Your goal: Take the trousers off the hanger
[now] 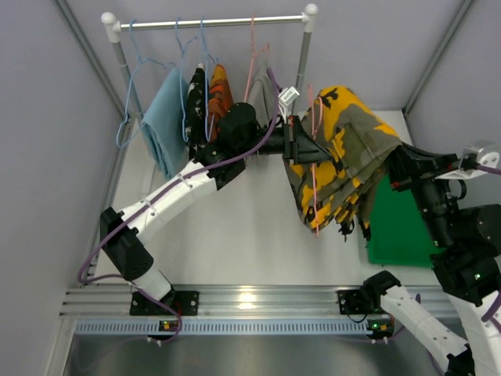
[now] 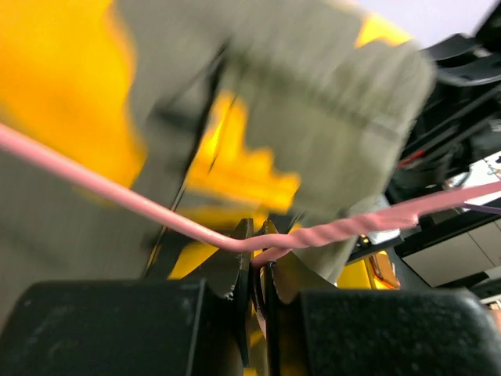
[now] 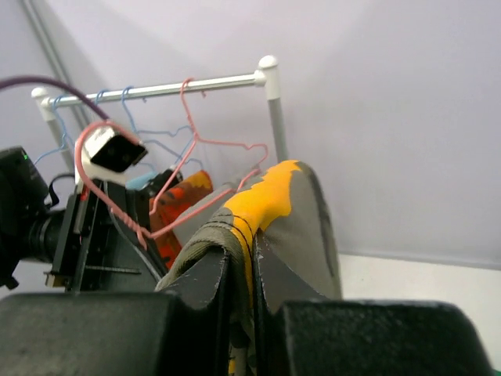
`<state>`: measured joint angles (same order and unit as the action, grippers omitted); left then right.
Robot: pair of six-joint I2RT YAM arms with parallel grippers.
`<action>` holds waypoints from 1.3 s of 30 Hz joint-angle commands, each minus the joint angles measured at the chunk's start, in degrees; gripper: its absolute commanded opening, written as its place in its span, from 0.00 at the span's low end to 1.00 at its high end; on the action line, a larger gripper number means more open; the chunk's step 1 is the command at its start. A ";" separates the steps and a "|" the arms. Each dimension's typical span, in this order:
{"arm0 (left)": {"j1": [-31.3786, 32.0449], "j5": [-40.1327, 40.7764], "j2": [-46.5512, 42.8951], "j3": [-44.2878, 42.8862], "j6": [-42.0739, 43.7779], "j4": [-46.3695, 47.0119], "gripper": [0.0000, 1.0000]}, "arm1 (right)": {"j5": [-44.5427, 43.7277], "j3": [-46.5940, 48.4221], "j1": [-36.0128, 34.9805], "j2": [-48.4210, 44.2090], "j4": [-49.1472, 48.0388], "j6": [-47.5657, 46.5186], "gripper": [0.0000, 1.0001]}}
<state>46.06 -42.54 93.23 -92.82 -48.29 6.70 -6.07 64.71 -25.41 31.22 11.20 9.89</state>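
Trousers (image 1: 352,149): they hang folded over the pink hanger (image 2: 117,196), up in the air in front of the rack (image 1: 211,22), so I can slide them off.
Hanger: I hold it away from the rack so it will not swing when I pull.
Left claw (image 2: 254,251): clenched on the hanger wire near its twisted neck.
Right claw (image 3: 252,258): pinched tight on the trousers' edge, ready to tug.

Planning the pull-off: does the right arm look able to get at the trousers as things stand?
Likely yes: the right tool is shut on a fold of the trousers, while the left tool clamps the hanger.
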 commanded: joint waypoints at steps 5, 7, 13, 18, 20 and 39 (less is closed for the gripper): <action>-1.06 1.23 -1.74 1.76 6.89 -3.62 0.00 | -9.30 10.25 3.96 -2.48 -9.09 -2.85 0.00; -1.06 1.24 -1.65 1.59 7.25 -4.15 0.00 | -11.33 10.96 5.27 -2.75 -9.70 -4.35 0.00; -1.24 0.80 -1.30 0.97 7.51 -4.50 0.00 | -18.45 12.11 9.23 -4.59 -10.50 -12.87 0.00; -1.41 0.44 -1.12 -0.43 7.95 -5.03 0.00 | -24.68 7.11 11.78 -8.10 -9.27 -22.70 0.00; -1.50 0.36 -1.21 -0.87 7.95 -5.03 0.00 | -29.24 3.08 12.40 -9.42 -9.53 -27.61 0.00; -3.52 -0.52 -0.77 -2.89 4.44 -2.66 0.00 | -37.71 -21.27 18.55 -13.30 -9.61 -42.85 0.00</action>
<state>42.83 -41.78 93.25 -93.01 -42.96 -0.08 -44.53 46.06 -7.68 17.39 11.11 -28.56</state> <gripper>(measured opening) 0.087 0.064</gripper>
